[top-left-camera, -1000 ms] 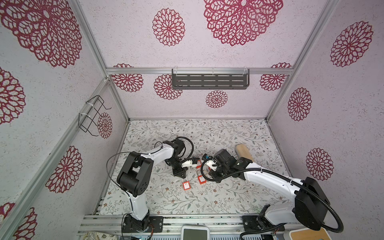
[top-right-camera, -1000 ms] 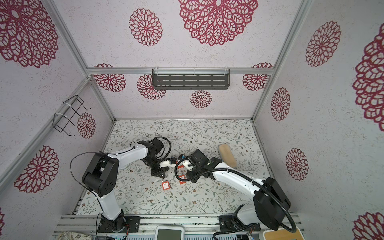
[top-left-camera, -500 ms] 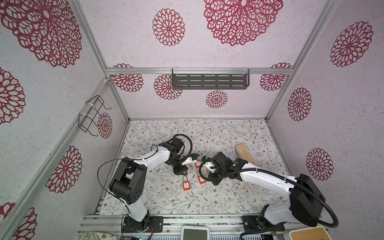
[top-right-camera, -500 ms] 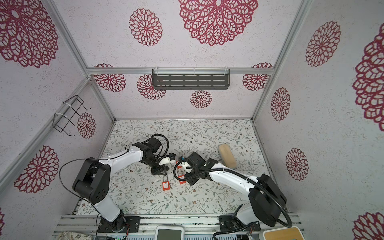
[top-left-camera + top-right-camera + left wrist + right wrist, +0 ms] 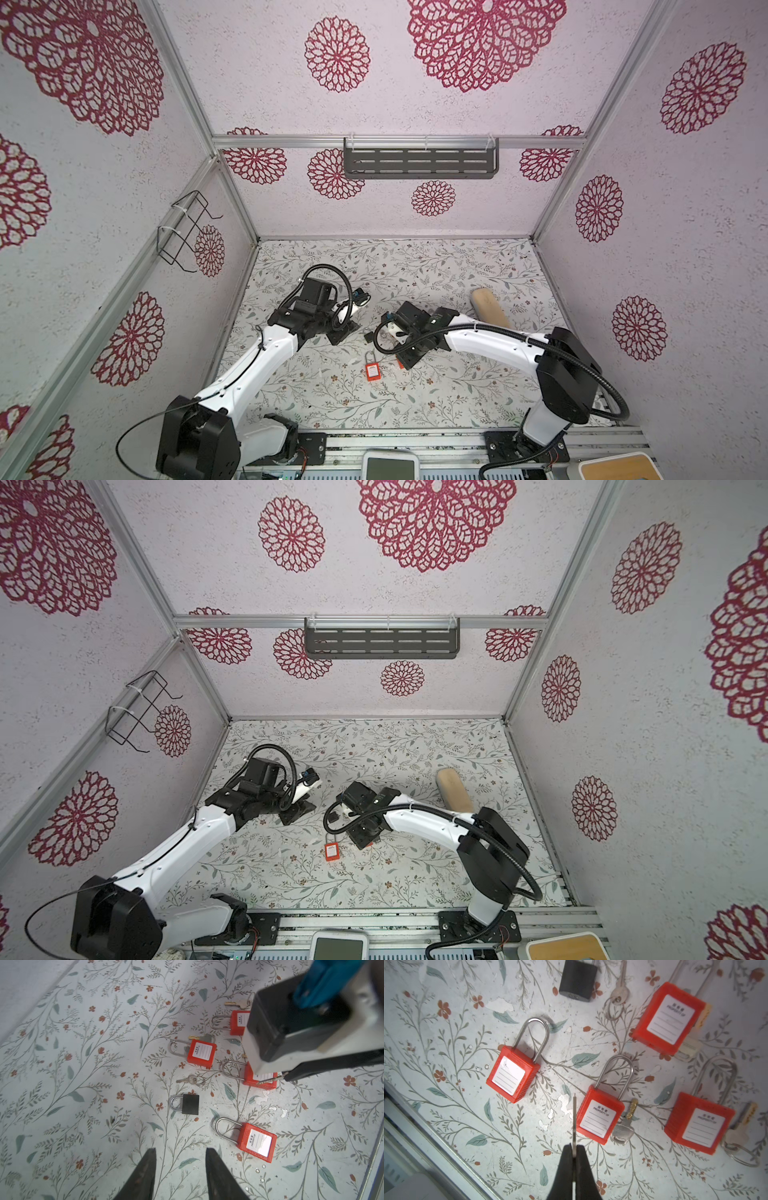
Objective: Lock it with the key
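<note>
One thin metal key [image 5: 574, 1122] sits in right pincer [image 5: 574, 1148].

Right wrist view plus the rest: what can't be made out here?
- Key in the right claw: edge-on in the right wrist view, teeth unreadable.
- Black padlock: shackle cut off by that view's edge.
- One red padlock: right arm covers half in the left wrist view.

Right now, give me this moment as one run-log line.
left fingers: apart, empty | right fingers: shut on key | key: outside any lock | red padlocks, black padlock: on mat
</note>
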Robot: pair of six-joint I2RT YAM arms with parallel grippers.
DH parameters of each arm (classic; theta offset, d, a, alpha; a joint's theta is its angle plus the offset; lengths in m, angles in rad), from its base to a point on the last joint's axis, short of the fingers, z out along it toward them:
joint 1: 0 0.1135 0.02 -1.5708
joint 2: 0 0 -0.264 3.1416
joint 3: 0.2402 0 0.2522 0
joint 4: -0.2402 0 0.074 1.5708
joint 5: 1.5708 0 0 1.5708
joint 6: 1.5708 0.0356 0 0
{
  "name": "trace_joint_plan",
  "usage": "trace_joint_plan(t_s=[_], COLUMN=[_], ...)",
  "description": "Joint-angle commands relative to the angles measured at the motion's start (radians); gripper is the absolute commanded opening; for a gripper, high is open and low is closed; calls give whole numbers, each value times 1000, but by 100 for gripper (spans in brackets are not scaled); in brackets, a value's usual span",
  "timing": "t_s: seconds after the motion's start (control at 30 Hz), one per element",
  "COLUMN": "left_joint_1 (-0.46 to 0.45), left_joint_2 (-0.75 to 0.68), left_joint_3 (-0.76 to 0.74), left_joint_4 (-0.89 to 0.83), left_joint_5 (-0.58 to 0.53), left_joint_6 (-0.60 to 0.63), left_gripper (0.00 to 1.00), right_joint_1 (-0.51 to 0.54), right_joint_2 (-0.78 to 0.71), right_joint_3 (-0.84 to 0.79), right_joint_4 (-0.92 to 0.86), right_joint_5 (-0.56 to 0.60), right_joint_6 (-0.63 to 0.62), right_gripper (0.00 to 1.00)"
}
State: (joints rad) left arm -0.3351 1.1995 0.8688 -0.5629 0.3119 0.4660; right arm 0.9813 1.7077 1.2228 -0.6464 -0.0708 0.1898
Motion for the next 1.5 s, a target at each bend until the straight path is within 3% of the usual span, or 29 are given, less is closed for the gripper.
trace_joint_plan(t_s=[0.0, 0.7, 0.9, 1.17, 1.47], left_joint_1=[32, 74, 81, 96, 138], left_joint_2=[-75, -294, -316, -331, -356], left_joint_3=[-52, -185, -206, -221, -243], left_joint_4=[72, 184, 196, 214, 295], left_joint_5=[-8, -148, -149, -160, -130], left_joint_6=[-74, -283, -301, -322, -394], left_gripper=[44, 53, 55, 61, 70], right_joint_1=[21, 40, 42, 43, 42], right_joint_2=[38, 271, 298, 273, 127], right_joint_3=[59, 279, 310, 316, 311], right_joint_4=[-80, -187, -202, -174, -77], right_joint_5=[26, 8, 5, 8, 47], right_joint_6=[36, 41, 42, 28, -51], right_gripper=[4, 6, 12, 25, 35])
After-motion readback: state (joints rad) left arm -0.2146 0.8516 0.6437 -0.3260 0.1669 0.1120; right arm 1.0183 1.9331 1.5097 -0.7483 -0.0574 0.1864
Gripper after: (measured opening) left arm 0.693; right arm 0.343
